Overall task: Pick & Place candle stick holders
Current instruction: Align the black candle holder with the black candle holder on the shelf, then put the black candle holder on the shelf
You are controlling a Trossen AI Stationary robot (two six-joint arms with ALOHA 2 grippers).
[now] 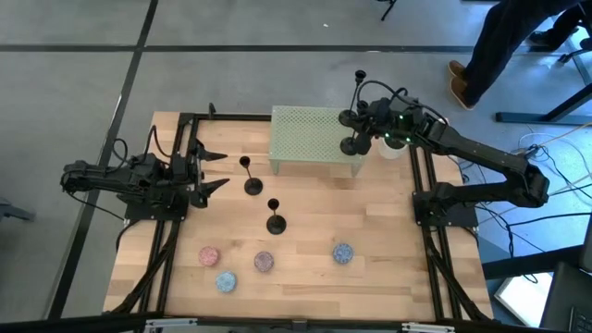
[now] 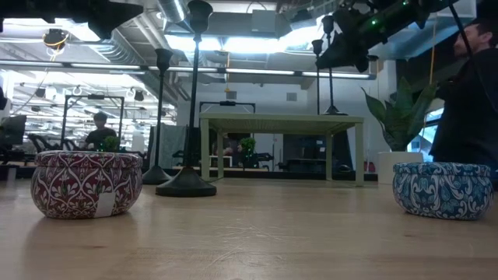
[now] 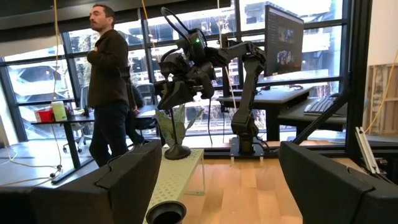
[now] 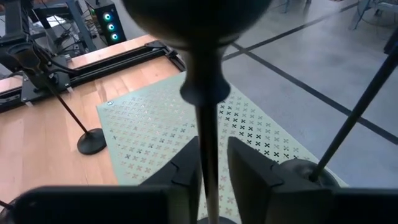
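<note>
Two black candle stick holders stand on their round bases on the wooden table (image 1: 252, 176) (image 1: 275, 215); they also show in the low view (image 2: 189, 101) (image 2: 159, 117). Two more are at the right end of the green perforated stand (image 1: 310, 134). My right gripper (image 1: 363, 128) is opening around the stem of one of them (image 4: 208, 124); the other (image 4: 298, 171) stands on its base beside it. My left gripper (image 1: 208, 171) is open and empty at the table's left side, and a holder's cup (image 3: 166, 213) shows just before it. My right gripper has the holder's thin stem (image 4: 209, 168) loose between its two fingers (image 4: 247, 167), below the top cup. The fingers come slanting down from the table's right side and lie across the stem. The holder is upright with its base (image 3: 177, 151) on the green stand's top.
Several round speckled tins lie near the front of the table: pink (image 1: 209, 254), blue (image 1: 226, 280), brownish (image 1: 264, 262) and blue (image 1: 343, 252). A person (image 1: 518, 37) stands beyond the far right corner. Bare wood lies between the stand and the tins.
</note>
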